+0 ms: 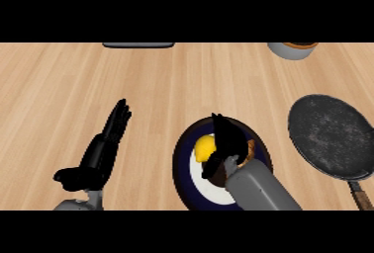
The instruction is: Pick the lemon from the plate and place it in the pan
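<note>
Lemon on the plate, just left of the straight-fingered right hand over it.

No text, label, brand, number or sign can be read anywhere on the counter or on the things it holds.

Two grey, boxy forearms ended in black hands: the left hand had long slim fingers and a rounded thumb, and the right hand was equally dark.
</note>
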Robot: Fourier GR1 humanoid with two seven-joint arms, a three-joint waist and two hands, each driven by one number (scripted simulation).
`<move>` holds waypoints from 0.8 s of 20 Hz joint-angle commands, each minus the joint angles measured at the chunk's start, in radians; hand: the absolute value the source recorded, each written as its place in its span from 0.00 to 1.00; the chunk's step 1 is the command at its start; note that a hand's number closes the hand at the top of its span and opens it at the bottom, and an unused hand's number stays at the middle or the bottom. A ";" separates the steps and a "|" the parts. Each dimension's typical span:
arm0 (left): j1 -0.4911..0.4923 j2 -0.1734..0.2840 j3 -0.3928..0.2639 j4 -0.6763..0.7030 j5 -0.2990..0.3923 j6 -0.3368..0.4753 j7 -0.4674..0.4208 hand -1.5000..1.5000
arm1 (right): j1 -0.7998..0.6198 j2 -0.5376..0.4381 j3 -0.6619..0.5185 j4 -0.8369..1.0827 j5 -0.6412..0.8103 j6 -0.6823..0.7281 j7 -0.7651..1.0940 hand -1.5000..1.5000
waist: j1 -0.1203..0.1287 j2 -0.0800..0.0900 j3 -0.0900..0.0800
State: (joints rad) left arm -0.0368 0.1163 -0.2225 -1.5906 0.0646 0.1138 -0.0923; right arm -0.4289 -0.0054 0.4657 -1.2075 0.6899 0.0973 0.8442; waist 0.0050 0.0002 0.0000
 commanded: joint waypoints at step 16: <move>-0.020 -0.055 0.030 0.090 -0.045 -0.025 -0.053 0.50 | -0.089 0.004 0.032 0.238 0.100 -0.026 -0.163 1.00 | 0.000 0.001 0.000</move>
State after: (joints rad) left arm -0.0341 0.0914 -0.1880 -1.5622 0.0452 0.0791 -0.1123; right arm -0.4895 -0.0227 0.5050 -1.0590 0.7579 0.0968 0.7128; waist 0.0024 -0.0176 -0.0082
